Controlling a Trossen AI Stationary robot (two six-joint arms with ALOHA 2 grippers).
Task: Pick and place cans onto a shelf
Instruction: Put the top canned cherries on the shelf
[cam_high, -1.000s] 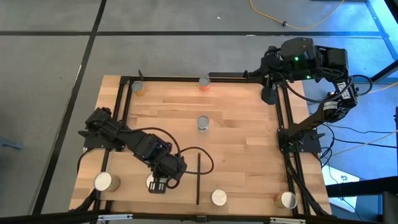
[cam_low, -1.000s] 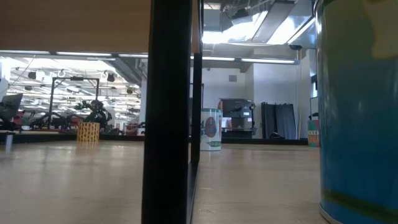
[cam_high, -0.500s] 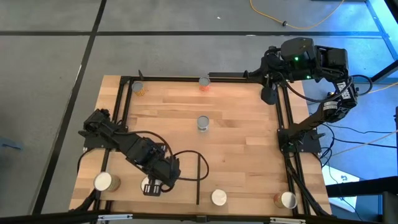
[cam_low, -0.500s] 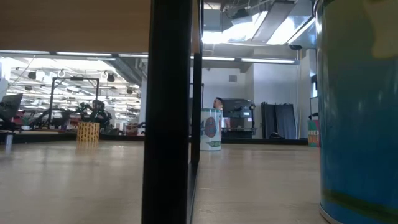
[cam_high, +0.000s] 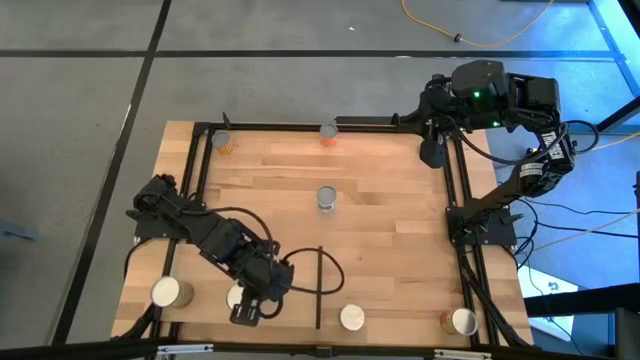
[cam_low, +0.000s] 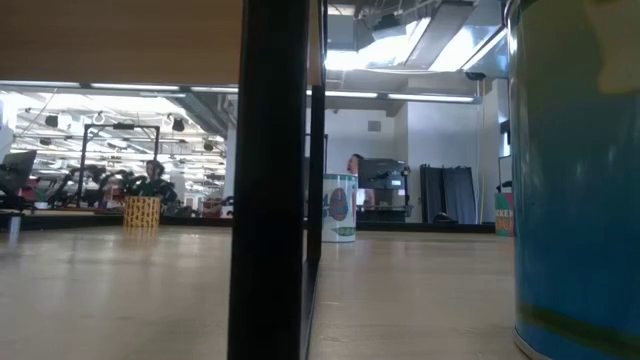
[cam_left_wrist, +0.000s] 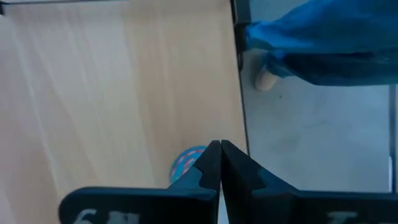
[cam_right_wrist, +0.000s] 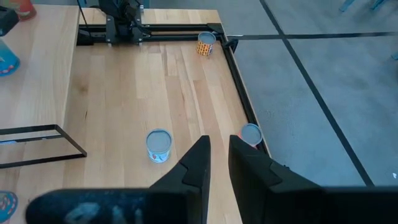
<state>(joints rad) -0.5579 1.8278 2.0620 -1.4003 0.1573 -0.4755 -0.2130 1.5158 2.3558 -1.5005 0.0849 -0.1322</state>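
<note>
Left gripper (cam_high: 247, 314) at lower left, fingers closed and empty, beside a can (cam_high: 237, 296), probably lining up a grasp. Right gripper (cam_high: 432, 152) parked upper right, slightly parted, holding nothing.

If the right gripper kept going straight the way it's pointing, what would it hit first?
Probably the bare plank-patterned wooden tabletop: the right gripper aims between the silver-topped grey can and the red can at the edge, though depth is unclear.
</note>
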